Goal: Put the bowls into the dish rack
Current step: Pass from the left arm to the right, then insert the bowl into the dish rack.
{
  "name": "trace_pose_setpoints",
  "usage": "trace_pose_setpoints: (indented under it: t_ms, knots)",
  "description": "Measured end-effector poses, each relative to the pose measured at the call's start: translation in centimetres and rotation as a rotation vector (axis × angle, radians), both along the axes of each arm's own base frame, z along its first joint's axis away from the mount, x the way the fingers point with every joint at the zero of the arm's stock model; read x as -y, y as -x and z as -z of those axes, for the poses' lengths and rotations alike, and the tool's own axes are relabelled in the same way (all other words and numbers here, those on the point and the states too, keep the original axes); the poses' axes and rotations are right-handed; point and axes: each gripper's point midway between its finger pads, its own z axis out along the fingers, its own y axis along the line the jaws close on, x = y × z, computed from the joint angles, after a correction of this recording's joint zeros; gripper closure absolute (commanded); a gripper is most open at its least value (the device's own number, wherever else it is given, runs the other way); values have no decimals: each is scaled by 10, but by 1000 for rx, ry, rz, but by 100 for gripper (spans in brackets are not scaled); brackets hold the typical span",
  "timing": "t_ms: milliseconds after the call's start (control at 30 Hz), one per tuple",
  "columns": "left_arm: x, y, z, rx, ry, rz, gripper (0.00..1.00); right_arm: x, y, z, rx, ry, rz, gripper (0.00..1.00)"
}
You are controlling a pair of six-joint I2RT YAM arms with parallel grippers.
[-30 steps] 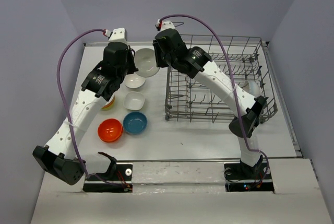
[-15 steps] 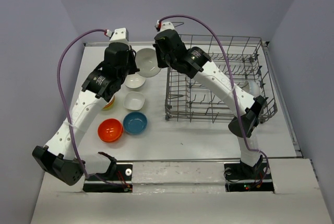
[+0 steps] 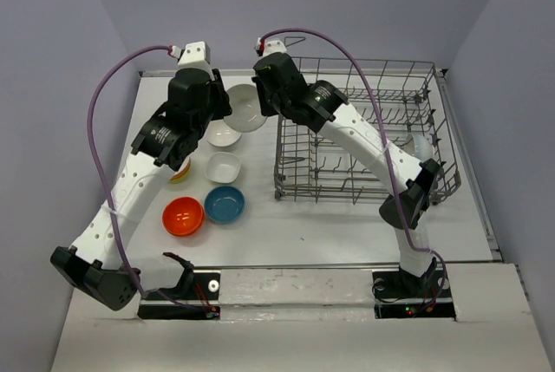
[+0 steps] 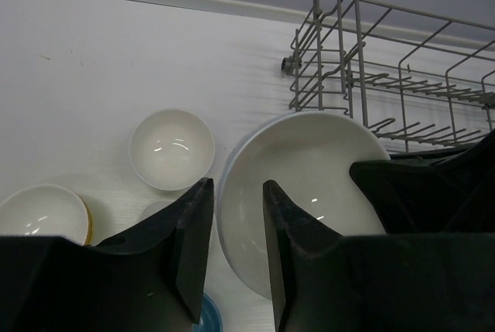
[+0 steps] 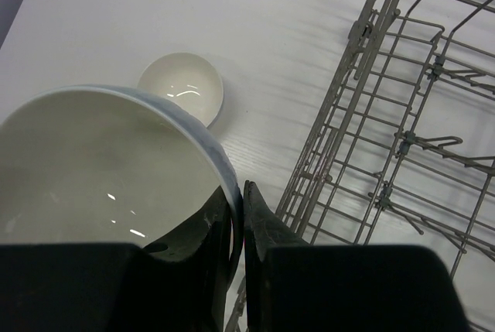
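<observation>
Clearing the smooth white desk [image 3: 286,225] comes first: the grey wire dish rack [image 3: 364,129], stiff with upright tines, probably needs the load lifted over its wall and tipped on edge between rows. The wide glossy white round bowl [image 3: 245,105] is just beside the rack's far left corner, its thin rim pinched by the right hand [image 5: 238,200]. The left hand [image 4: 236,189] is parted at the opposite rim. A small blue round bowl [image 3: 225,204] and a small orange-red round bowl [image 3: 183,216] lie nearer.
</observation>
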Motion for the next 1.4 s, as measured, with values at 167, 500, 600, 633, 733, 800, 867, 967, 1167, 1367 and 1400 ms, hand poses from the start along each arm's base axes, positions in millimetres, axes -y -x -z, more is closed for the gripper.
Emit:
trace_pose_setpoints:
  t_ms: [167, 500, 600, 633, 733, 800, 867, 967, 1167, 1367, 1400]
  knots:
    - [1, 3, -14, 32, 18, 5, 50, -2, 4, 3, -4, 10, -8, 99]
    - [-10, 19, -47, 119, 57, -10, 47, 32, 13, -32, 71, 15, 49, 99]
    - [-17, 29, -65, 163, 79, -12, 47, 62, 18, -51, 129, 47, 119, 99]
    - [-19, 33, -72, 183, 89, -12, 47, 78, 20, -61, 164, 65, 162, 99]
    - [-24, 43, -83, 217, 106, -11, 46, 122, 27, -84, 247, 127, 284, 99]
    - [-27, 49, -88, 239, 115, -8, 46, 155, 31, -98, 300, 178, 383, 99]
    - [-28, 53, -87, 244, 116, -3, 46, 185, 36, -107, 340, 235, 478, 99]
    - [-28, 57, -74, 232, 109, 12, 46, 223, 43, -114, 390, 342, 600, 99]
    - [-19, 54, -27, 159, 71, 52, 45, 284, 46, -91, 387, 600, 750, 99]
    - [-13, 50, 22, 76, 29, 73, 44, 333, 32, -45, 298, 824, 814, 99]
    - [-13, 49, 27, 68, 25, 76, 44, 340, 31, -40, 281, 853, 818, 99]
